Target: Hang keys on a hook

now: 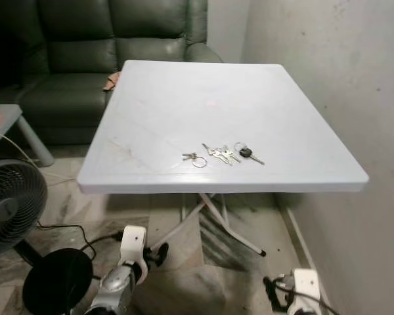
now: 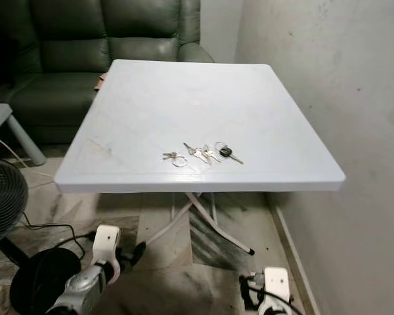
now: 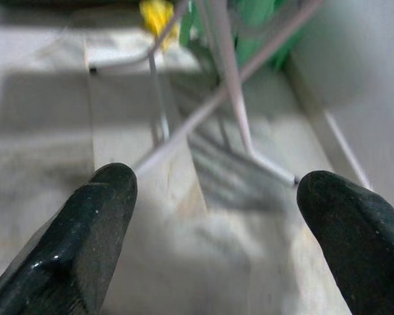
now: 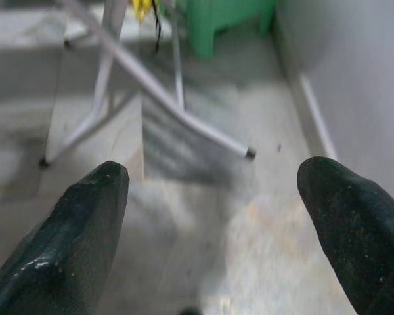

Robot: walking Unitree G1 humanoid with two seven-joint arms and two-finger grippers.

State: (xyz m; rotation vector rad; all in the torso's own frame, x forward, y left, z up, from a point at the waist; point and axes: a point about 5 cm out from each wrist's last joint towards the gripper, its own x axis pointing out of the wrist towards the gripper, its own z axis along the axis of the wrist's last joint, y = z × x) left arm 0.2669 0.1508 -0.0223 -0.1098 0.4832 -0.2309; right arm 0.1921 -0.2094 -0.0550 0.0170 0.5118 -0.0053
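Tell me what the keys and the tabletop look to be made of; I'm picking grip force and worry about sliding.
Keys: apparently bare metal, silvery and glinting, on thin wire rings; one key has a dark head, probably plastic or rubber. Table: looks like moulded plastic, pale and smooth with a soft sheen, a raised rim and faint scuffs. Keys would likely slide easily on it.
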